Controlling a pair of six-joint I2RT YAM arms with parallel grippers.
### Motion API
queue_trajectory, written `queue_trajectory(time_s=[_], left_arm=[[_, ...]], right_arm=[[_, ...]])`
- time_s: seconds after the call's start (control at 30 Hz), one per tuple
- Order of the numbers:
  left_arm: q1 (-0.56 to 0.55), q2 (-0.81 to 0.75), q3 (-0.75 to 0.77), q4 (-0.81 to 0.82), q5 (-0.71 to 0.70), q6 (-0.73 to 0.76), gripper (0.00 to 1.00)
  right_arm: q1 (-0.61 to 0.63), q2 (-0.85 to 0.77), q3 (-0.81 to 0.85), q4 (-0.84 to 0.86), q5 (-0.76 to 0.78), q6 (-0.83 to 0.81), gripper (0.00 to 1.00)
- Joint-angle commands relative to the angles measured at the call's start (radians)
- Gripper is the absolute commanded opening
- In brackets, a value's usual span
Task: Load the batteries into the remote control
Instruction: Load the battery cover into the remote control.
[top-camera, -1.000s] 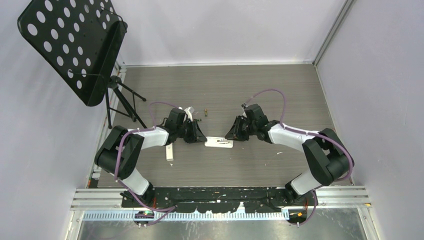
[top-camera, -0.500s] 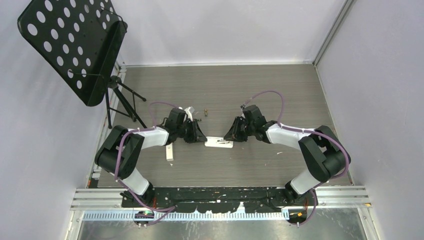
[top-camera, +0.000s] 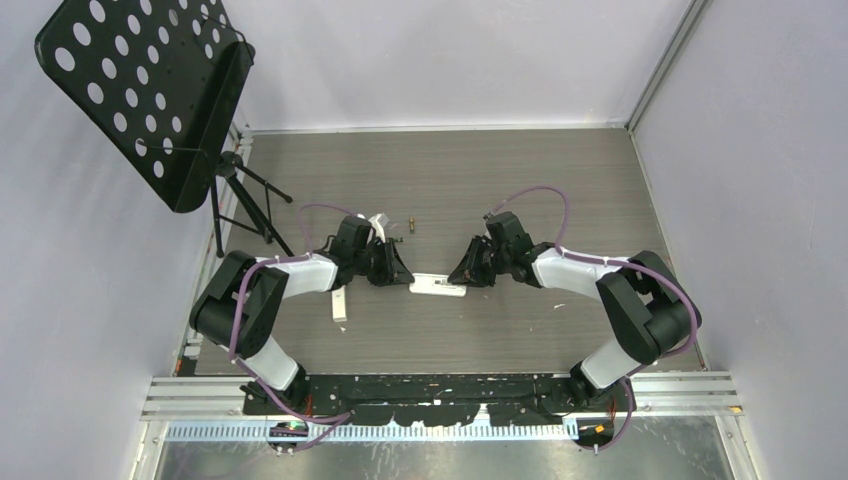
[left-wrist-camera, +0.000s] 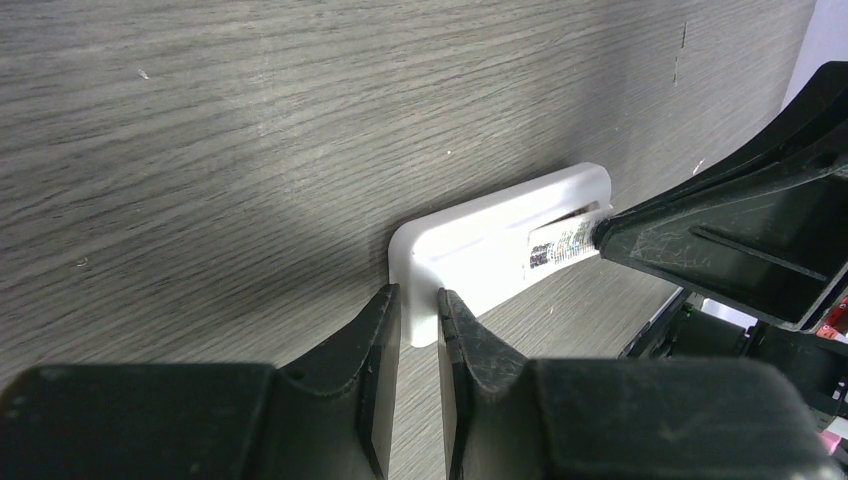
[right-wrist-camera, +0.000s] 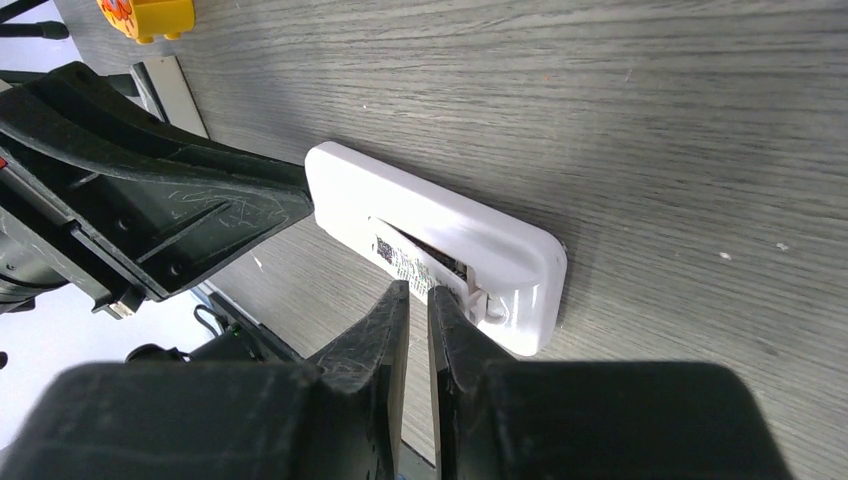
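Overhead and wrist views. The remote control, a white slab, lies flat on the table about midway between the left and right edges and nearer the near edge than the far one, its battery bay uncovered and facing up. The left gripper sits at the remote's left end. In the left wrist view we see its fingers parted by only a narrow slit, tips at the end of the casing, and we cannot tell whether they pinch the casing or merely rest against it. The right gripper sits at the opposite end, its fingers almost together at one end of a flat white part of the remote, whose labelled face reaches along the bay toward the left gripper. We mark a loose battery toward the far edge, well apart from the remote, and a second white slab between the remote and the left edge, beside the left arm. A perforated music stand rises over the far left corner. An orange-and-yellow toy shows in the right wrist view, beyond the left gripper.
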Motion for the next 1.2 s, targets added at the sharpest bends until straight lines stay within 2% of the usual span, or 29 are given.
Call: queue_trajectory(time_s=[0.0,0.53,0.67,0.83,0.93,1.0,1.07,1.1,1.17], left_arm=[[-0.006,0.014,0.009,-0.017,-0.021,0.004,0.21],[-0.006,0.014,0.015,-0.015,-0.011,-0.003,0.21],[-0.006,-0.012,0.015,-0.035,-0.052,0.001,0.22],[-0.006,-0.073,0.026,-0.072,-0.113,0.020,0.31],[-0.006,-0.125,0.040,-0.114,-0.157,0.041,0.44],[-0.005,-0.163,0.042,-0.133,-0.184,0.047,0.52],[-0.005,-0.199,0.045,-0.179,-0.214,0.051,0.62],[-0.005,-0.217,0.049,-0.203,-0.239,0.055,0.67],[-0.003,-0.260,0.056,-0.261,-0.288,0.062,0.76]], right_arm=[[0.005,0.016,-0.008,-0.017,-0.001,0.017,0.18],[0.018,0.132,0.011,0.041,-0.006,-0.045,0.17],[0.018,0.071,0.022,0.054,-0.004,-0.064,0.17],[0.018,-0.035,0.053,0.037,0.022,-0.151,0.21],[0.018,-0.071,0.097,-0.018,0.046,-0.257,0.33],[0.018,-0.068,0.119,-0.051,0.040,-0.343,0.49],[0.020,-0.057,0.135,-0.054,0.041,-0.415,0.75],[0.021,-0.050,0.141,-0.062,0.047,-0.449,0.80],[0.035,-0.045,0.146,-0.077,0.092,-0.528,0.82]])
